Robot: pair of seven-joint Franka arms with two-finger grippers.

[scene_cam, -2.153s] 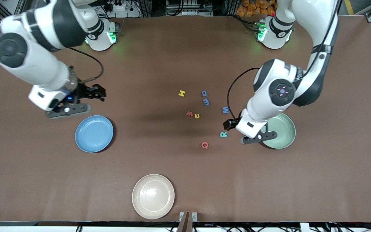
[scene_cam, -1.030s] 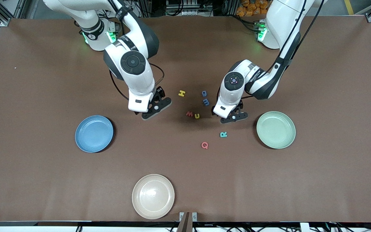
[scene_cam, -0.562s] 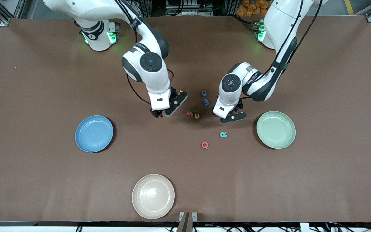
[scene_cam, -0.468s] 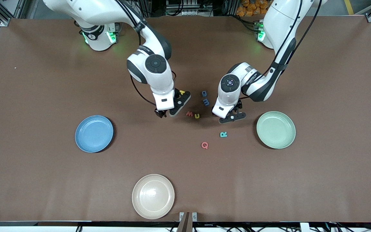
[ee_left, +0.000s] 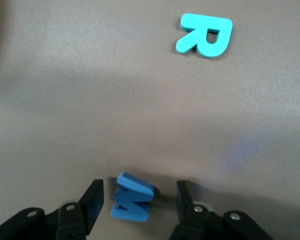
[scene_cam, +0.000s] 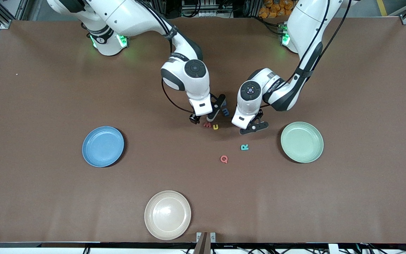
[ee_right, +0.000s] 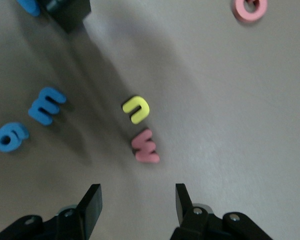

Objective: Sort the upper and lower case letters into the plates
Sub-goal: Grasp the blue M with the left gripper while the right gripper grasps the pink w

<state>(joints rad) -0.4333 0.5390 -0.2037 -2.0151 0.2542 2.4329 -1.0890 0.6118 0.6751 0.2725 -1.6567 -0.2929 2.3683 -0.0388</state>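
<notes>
The left gripper point(ee_left: 138, 200) is sitting low over the table, right at the blue M point(ee_left: 132, 197). Its fingers point(ee_left: 92, 202) are standing apart, one on each side of the M, with a little gap showing on both sides. The M is lying flat. It is resting on the table between them. So I think the left gripper only needs to squeeze shut and lift.

The teal R point(ee_left: 206, 35) is lying flat on the table, nearer to the front camera than the M.

The right gripper point(ee_right: 137, 200) is hanging over the table with its fingers apart too, and nothing is between them. The red w point(ee_right: 146, 146) is lying just in front of the gap, with the yellow u point(ee_right: 136, 109) beside it. I think the right gripper has to slide forward before going down.

The mint green plate point(scene_cam: 308, 148) is waiting toward the left arm's end, and the blue plate point(scene_cam: 103, 146) toward the right arm's end.
</notes>
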